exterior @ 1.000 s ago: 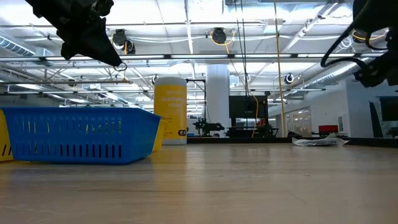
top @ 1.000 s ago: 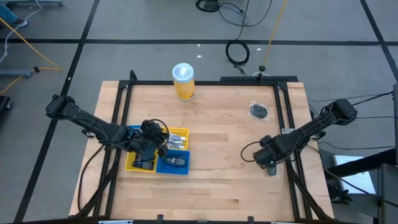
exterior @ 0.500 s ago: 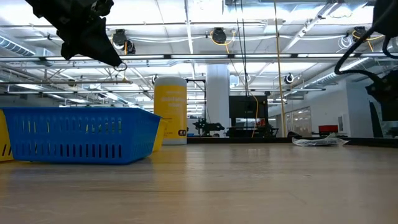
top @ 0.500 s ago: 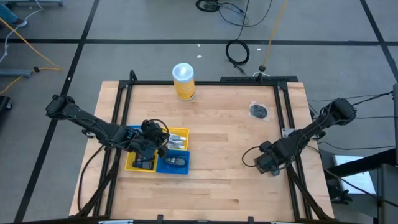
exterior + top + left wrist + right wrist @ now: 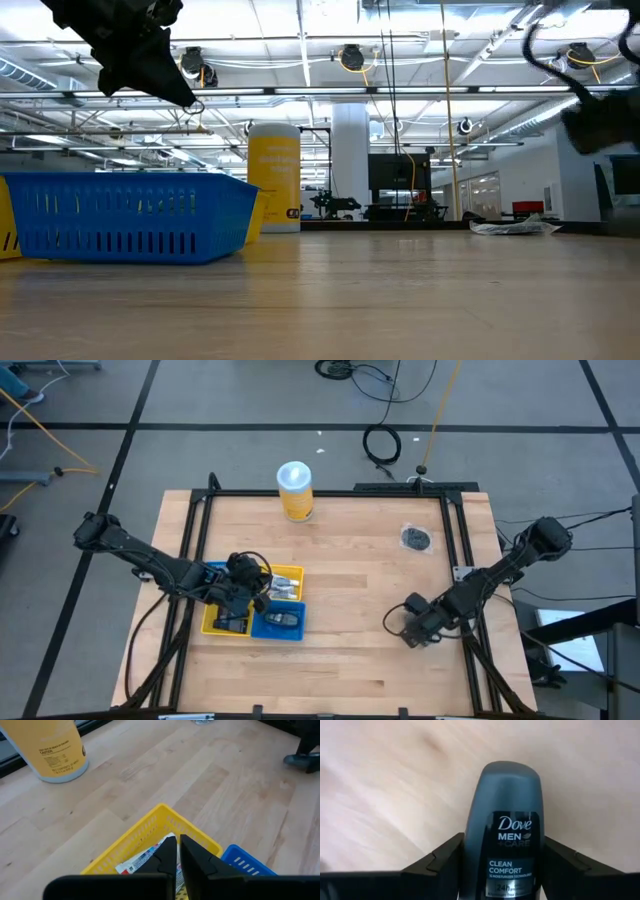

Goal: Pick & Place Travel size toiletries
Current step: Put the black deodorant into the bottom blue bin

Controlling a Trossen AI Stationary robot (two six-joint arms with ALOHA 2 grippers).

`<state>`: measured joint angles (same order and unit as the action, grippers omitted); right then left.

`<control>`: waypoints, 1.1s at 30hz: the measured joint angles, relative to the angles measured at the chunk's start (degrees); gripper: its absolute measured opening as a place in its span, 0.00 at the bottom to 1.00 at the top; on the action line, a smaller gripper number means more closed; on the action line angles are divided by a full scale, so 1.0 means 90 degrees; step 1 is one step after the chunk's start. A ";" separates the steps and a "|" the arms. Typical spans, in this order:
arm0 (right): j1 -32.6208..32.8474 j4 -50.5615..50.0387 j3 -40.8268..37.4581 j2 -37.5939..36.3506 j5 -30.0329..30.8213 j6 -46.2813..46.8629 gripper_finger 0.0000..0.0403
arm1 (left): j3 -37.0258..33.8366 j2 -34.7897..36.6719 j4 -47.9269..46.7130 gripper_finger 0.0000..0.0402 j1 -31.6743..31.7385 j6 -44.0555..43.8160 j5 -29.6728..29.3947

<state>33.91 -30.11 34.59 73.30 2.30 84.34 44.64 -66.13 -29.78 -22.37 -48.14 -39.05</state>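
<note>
Toiletries are split between two places: several already lie in the yellow tray [image 5: 289, 576] and the blue tray [image 5: 281, 624] at lower left of the high view, and one dark grey roll-on deodorant [image 5: 503, 830] sits between the fingers [image 5: 438, 860] of the right gripper [image 5: 412, 632], lower right of centre in the high view. In the right wrist view the two fingers flank the bottle's body on either side with its rounded cap pointing away; they look close to its sides, but whether they are already pinching it I cannot tell. Straddling the body across its narrow width seems sensible, since the rounded cap would give a poor hold.

One more wrapped item [image 5: 416, 538] lies alone on the table [image 5: 350, 660] at upper right, well apart from both arms.

The left gripper [image 5: 177, 857] hangs over the yellow tray with its fingers pressed together and nothing between them, probably waiting clear of the other arm's route.

A tall yellow canister [image 5: 295, 491] stands at the upper middle of the table, away from the straight line between the deodorant and the trays. The likelier obstruction is the left arm itself, parked right above the trays where the bottle would need to go.
</note>
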 joint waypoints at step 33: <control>-0.1487 0.8125 0.4177 0.4836 0.1544 -0.8723 0.49 | 0.0000 0.0498 0.0845 0.06 -0.0764 0.1504 0.1124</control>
<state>20.53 43.02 72.18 116.82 16.19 5.84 44.64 -61.65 -22.17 -29.25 -34.60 -28.93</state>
